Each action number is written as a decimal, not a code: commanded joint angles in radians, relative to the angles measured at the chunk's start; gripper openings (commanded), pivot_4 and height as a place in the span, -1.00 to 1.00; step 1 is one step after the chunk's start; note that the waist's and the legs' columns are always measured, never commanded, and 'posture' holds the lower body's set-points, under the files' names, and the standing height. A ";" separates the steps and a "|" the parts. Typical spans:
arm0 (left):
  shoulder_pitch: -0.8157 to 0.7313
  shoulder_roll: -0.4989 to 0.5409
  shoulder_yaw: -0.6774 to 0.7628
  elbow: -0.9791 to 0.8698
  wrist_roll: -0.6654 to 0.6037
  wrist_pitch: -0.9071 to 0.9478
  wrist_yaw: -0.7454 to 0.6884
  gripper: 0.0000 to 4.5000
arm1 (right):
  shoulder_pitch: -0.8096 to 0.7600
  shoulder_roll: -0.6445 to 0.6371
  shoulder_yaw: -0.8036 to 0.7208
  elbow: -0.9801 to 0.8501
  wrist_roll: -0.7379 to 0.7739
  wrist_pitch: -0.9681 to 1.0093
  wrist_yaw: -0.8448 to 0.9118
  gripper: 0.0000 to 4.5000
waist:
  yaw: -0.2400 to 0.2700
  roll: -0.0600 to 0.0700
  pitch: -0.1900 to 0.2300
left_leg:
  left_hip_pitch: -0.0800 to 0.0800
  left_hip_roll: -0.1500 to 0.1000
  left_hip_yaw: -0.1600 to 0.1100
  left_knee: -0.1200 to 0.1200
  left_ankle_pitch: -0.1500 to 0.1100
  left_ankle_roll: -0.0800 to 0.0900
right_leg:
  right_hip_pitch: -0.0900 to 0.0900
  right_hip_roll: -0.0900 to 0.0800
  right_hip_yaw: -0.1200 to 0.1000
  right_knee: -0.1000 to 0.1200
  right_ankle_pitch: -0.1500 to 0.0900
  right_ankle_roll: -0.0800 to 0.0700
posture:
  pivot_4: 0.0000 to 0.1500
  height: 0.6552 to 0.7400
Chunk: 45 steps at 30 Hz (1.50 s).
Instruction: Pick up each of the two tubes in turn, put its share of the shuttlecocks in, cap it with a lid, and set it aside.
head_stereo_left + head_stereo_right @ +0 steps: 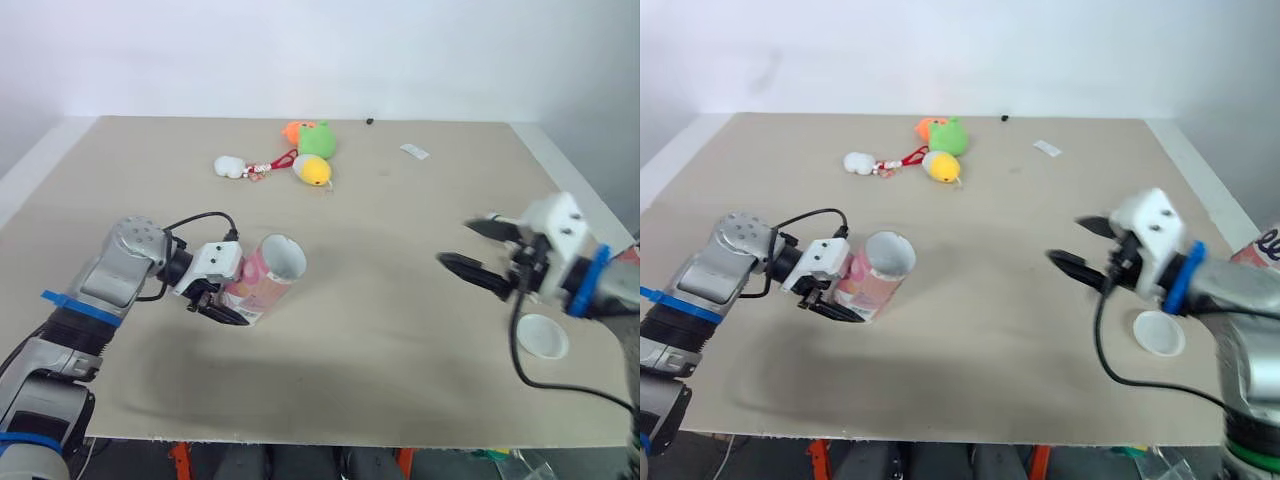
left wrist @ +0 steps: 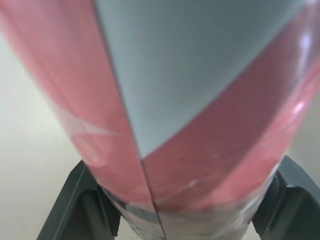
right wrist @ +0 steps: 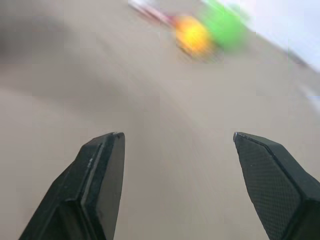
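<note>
Beige tabletop (image 1: 380, 340), head views: left gripper (image 1: 230, 288) has its fingers pinching the pink-and-white tube (image 1: 270, 270), tilted at near left with its open mouth up; right gripper (image 1: 458, 244) hovers with fingers spread, 1 white lid (image 1: 541, 336) near it, plush toys (image 1: 315, 142) at the far side. Left wrist view: tube clamped between both fingers (image 2: 75, 210). Right wrist view: 2 fingers (image 3: 100, 185) wide apart over bare tabletop, toys blurred beyond.
</note>
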 commanded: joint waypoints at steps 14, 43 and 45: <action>-0.008 -0.079 -0.057 0.038 0.018 -0.031 -0.008 0.19 | 0.202 0.011 -0.134 0.255 -0.047 -0.078 -0.116 0.66 | 0.003 0.002 -0.002 | 0.006 -0.008 0.002 0.009 0.000 0.001 | 0.013 -0.011 0.006 -0.005 0.000 0.008 | 1.00 0.82; 0.016 -0.046 -0.038 -0.031 0.005 0.029 -0.001 0.19 | -0.018 -0.134 0.062 0.163 0.118 -0.144 0.035 -0.98 | -0.016 0.007 -0.003 | 0.004 -0.008 0.001 0.008 -0.003 0.007 | 0.012 -0.010 0.008 -0.004 -0.002 0.015 | 1.00 0.82; 0.007 -0.050 -0.041 -0.020 0.007 0.025 -0.003 0.19 | -0.055 -0.184 0.097 0.022 0.239 -0.080 0.098 -0.98 | -0.016 0.006 -0.002 | 0.004 -0.008 0.000 0.008 -0.003 0.007 | 0.012 -0.009 0.006 -0.004 -0.002 0.015 | 1.00 0.82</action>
